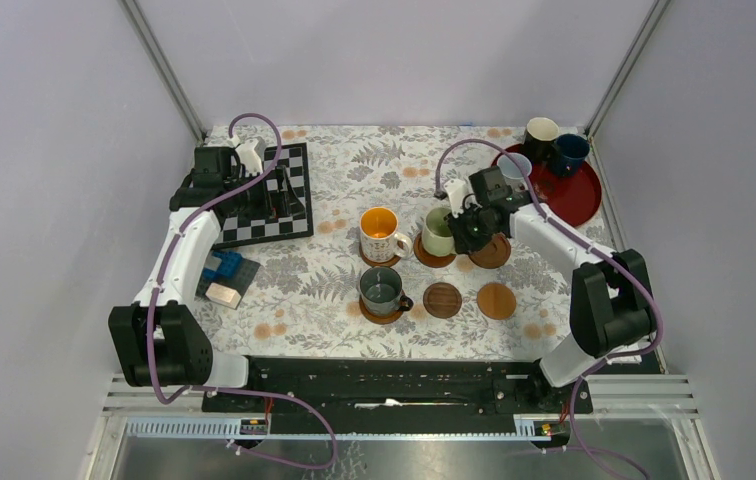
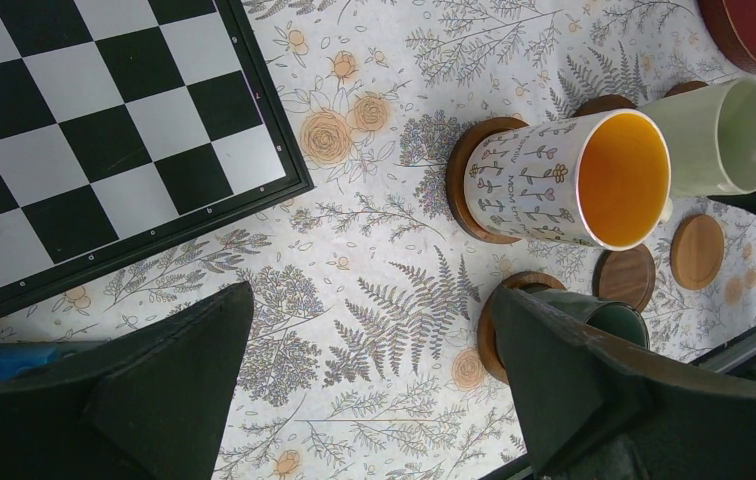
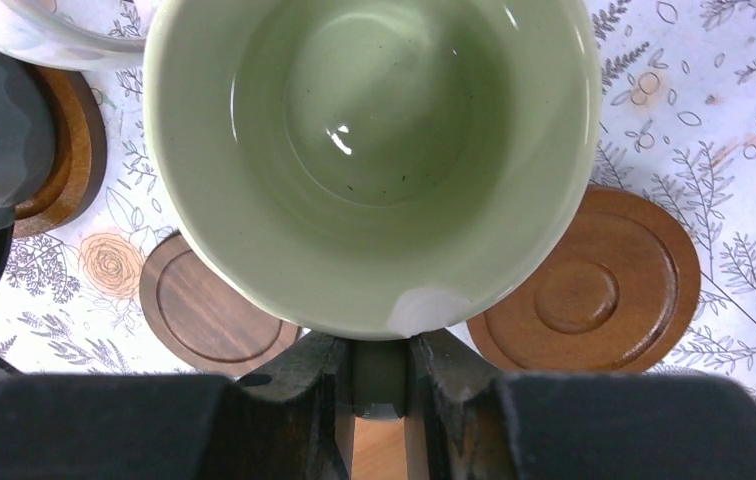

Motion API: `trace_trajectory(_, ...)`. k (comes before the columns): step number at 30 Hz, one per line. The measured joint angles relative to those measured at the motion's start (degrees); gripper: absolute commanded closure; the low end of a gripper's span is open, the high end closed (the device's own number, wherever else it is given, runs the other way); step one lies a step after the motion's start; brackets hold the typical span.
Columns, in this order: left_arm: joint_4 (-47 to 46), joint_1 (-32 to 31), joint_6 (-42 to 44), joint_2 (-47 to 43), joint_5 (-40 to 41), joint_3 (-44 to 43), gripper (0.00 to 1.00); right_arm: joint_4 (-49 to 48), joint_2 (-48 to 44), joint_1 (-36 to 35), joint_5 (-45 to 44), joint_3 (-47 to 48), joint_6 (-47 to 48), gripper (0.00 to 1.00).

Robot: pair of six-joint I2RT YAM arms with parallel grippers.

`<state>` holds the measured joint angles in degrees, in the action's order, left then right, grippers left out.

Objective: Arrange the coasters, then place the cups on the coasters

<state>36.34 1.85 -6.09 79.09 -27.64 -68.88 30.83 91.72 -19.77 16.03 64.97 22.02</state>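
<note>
Jaws at right clamp pale green mug (image 3: 374,160) by handle; left jaws gape wide

A pale tablecloth printed with grey ferns and orange flowers (image 1: 354,170) covers the table. On it, at about ten o'clock, lies a flat square chessboard with black and white fields and a dark frame (image 1: 292,218), turned a little against the table edge. A large round dark red tray (image 1: 572,198) lies at about two o'clock, near the far corner. At about eight o'clock, just beside the board's near corner, are a small blue object (image 1: 220,266) and a pale flat block (image 1: 222,293), perhaps small boxes. Plain grey walls (image 1: 44,150) stand around the table.
</note>
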Motion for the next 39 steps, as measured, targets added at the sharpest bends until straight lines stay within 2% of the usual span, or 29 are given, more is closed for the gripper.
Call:
trace_trajectory(6, 0.0, 0.0, 0.0, 0.0, 0.0, 0.0, 0.01, -4.0, -0.9, -3.3, -2.8, -2.6, -1.7, 1.0)
trace_trajectory(13, 0.0, 0.0, 0.0, 0.0, -0.2, 0.0, 0.01, -6.5, -2.0, -3.8, -4.9, -4.7, -2.4, 1.0)
trace_trajectory(39, -0.4, 0.0, 0.0, 0.0, -1.0, 0.0, 0.01, -7.6, -1.4, -4.6, -6.6, -5.4, -2.6, 1.0)
